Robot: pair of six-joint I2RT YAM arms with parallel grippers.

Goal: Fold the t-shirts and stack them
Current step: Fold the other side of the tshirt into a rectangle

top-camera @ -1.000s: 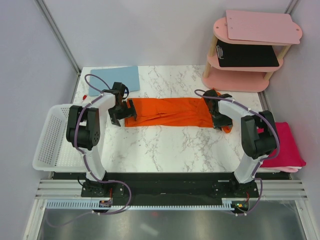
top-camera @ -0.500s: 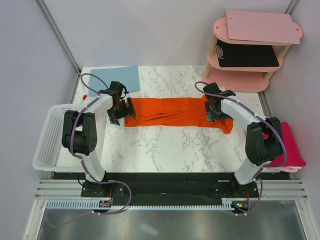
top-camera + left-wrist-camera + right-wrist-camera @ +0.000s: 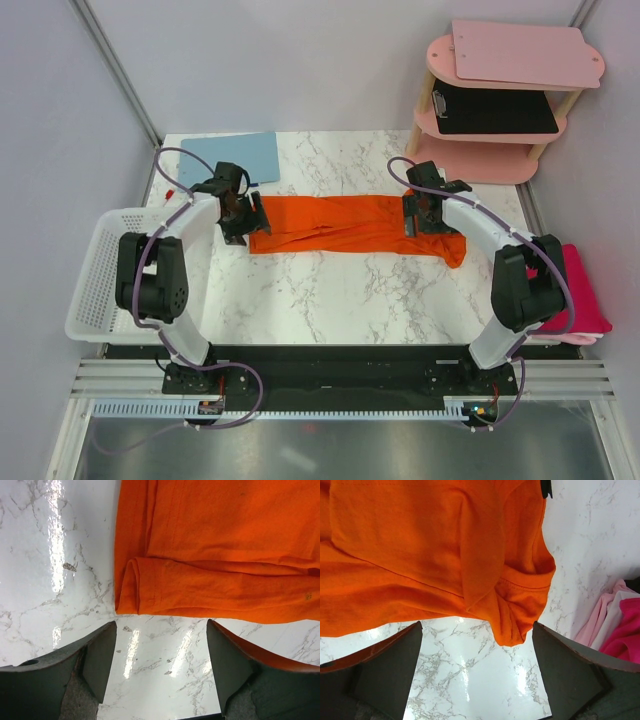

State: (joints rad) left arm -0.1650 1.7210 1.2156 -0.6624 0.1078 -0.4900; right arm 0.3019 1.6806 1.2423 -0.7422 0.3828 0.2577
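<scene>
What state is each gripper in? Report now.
Left gripper: open, empty, at the orange t-shirt's left end.
Right gripper: open, empty, at its right end.

Left wrist view. You see the bright orange cloth t-shirt point(image 3: 225, 545) filling the upper right of the frame, lying on the glossy white marble-patterned tabletop point(image 3: 55, 570). Its near edge is doubled over in a soft rolled fold that ends at a rounded corner. Your left gripper point(image 3: 161, 630) holds its two dark fingers point(image 3: 97, 655) spread wide, with bare marble between them and the tips just beside the folded edge.
</scene>
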